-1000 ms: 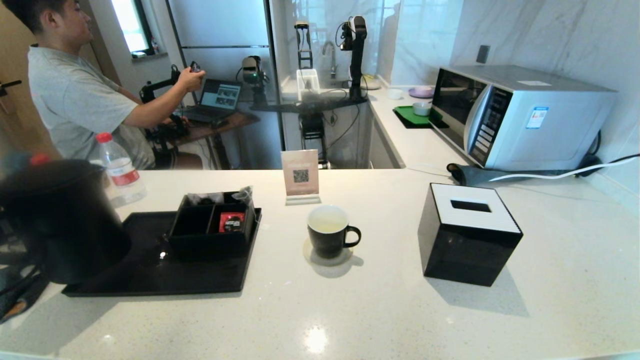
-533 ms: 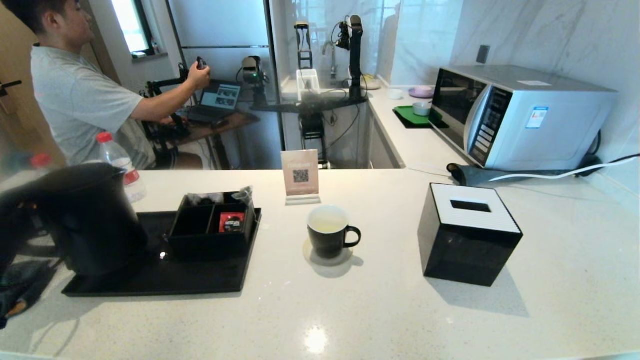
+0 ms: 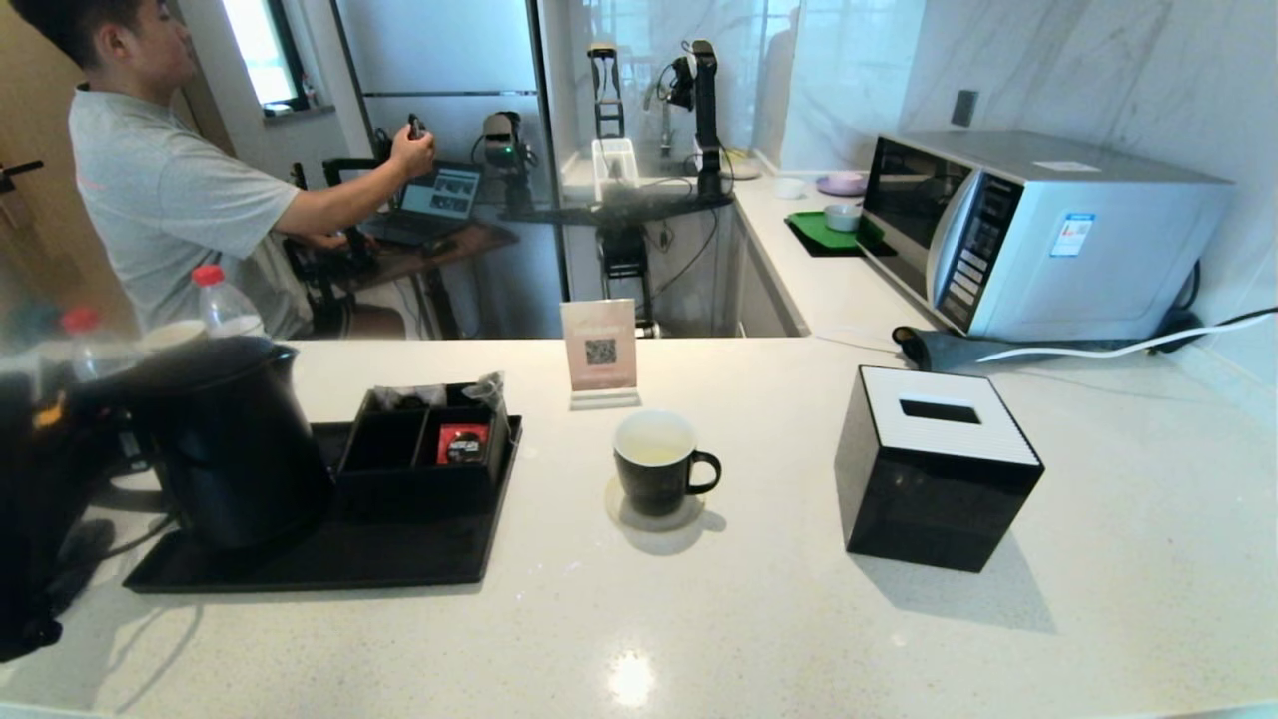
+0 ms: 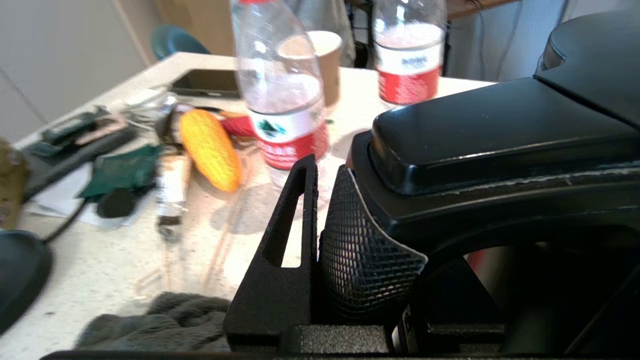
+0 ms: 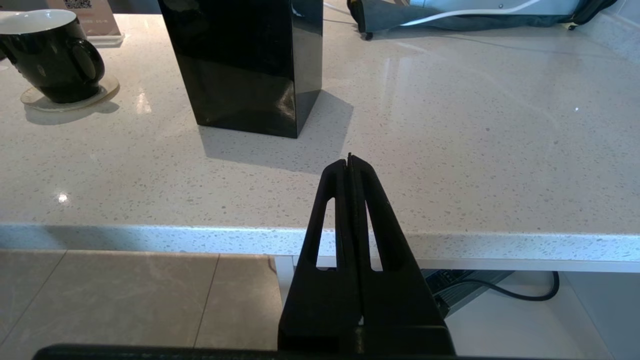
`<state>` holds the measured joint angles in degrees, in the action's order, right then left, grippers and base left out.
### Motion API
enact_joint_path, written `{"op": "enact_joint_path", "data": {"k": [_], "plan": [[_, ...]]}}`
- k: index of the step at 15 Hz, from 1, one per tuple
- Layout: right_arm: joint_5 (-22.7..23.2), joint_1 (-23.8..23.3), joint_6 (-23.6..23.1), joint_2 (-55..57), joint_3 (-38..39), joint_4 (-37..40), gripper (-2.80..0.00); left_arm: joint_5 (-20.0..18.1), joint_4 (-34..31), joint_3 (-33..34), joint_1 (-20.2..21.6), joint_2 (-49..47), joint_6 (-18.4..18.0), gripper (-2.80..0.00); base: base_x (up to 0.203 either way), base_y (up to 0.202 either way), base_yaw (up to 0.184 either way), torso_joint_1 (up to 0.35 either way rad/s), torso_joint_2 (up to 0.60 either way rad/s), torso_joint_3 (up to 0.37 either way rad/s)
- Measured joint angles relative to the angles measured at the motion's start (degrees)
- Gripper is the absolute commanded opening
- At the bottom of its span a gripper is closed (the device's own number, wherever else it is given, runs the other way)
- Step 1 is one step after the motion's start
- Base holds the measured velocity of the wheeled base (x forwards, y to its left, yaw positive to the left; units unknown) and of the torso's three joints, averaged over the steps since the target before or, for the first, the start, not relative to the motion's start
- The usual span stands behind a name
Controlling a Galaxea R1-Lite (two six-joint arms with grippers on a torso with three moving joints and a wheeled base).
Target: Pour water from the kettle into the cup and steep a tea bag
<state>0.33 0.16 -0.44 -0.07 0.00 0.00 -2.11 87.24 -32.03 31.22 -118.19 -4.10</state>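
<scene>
The matte black kettle stands upright at the left end of the black tray; whether its base touches the tray I cannot tell. My left gripper is shut on its loop handle, the meshed pad pressed against the handle's side; the other finger is hidden behind it. The black cup with its white inside sits on a pale coaster mid-counter, ear handle to the right, also in the right wrist view. No tea bag shows. My right gripper is shut and empty, parked before the counter's front edge.
A black organiser holding a red-and-black sachet sits on the tray right of the kettle. A black tissue box stands right of the cup, a QR sign behind it. Water bottles and a paper cup stand behind the kettle.
My left gripper has carried the kettle rightward and down, from the frame's left edge to the tray beside the organiser. Cup and right arm have not moved.
</scene>
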Motion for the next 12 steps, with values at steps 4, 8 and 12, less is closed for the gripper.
{"op": "enact_joint_path", "data": {"k": [4, 8, 12], "plan": [[0.0, 0.0, 0.0, 0.0, 0.0, 0.0, -2.8, 0.0, 0.1, -1.5, -0.5, -1.6, -0.1, -2.8, 0.0, 0.0, 0.0, 0.0, 0.0, 0.0], [0.0, 0.0, 0.0, 0.0, 0.0, 0.0, -2.8, 0.0, 0.1, -2.8, -0.6, -2.9, -0.1, -2.8, 0.0, 0.0, 0.0, 0.0, 0.0, 0.0], [0.0, 0.0, 0.0, 0.0, 0.0, 0.0, -2.8, 0.0, 0.1, -3.1, -0.5, -3.7, -0.1, -2.8, 0.0, 0.0, 0.0, 0.0, 0.0, 0.0]]}}
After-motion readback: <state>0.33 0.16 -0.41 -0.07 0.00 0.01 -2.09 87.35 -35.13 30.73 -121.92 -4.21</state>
